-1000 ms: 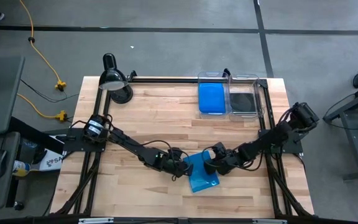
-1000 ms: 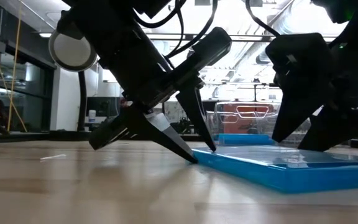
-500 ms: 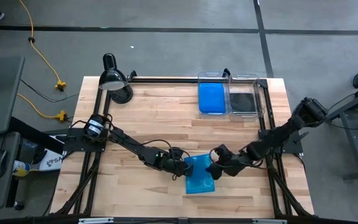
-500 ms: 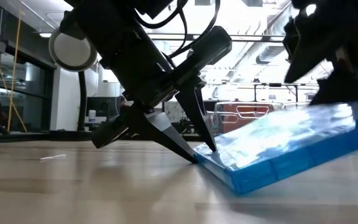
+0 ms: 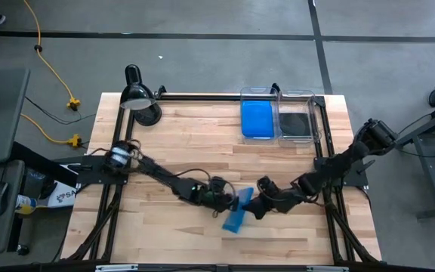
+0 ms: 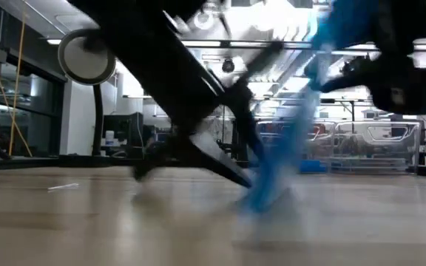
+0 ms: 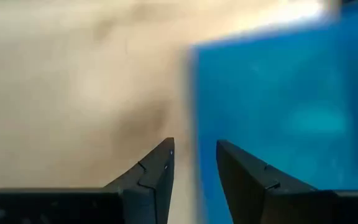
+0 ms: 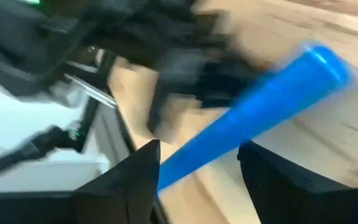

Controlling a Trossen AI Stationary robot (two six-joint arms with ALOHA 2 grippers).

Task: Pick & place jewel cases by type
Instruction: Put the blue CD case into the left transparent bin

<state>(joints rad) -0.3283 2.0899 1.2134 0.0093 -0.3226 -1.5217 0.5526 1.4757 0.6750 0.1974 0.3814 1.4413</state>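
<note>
My left claw (image 5: 219, 198) is sitting at about seven o'clock on the surface (image 5: 195, 136), jaws narrowly parted and holding nothing, with the blue case's edge just off one fingertip. At six o'clock the blue jewel case (image 5: 234, 219) is tipping up on edge, one end on the wood and the other raised toward my right claw (image 5: 254, 208). That claw is spread wide with the case lying between its fingers; I cannot tell whether they are already gripping it.

To do this well, I judge I should be keeping the left claw as a stop at the low edge while the right claw closes squarely across the case's thickness, or the glossy plastic may skid away.

At one o'clock, one clear bin (image 5: 258, 119) is holding a blue case and its neighbour bin (image 5: 297, 121) a black case (image 5: 295, 123). A black lamp (image 5: 138, 97) is standing at eleven o'clock; a yellow cable (image 5: 47, 72) is trailing over the grey floor beyond.
</note>
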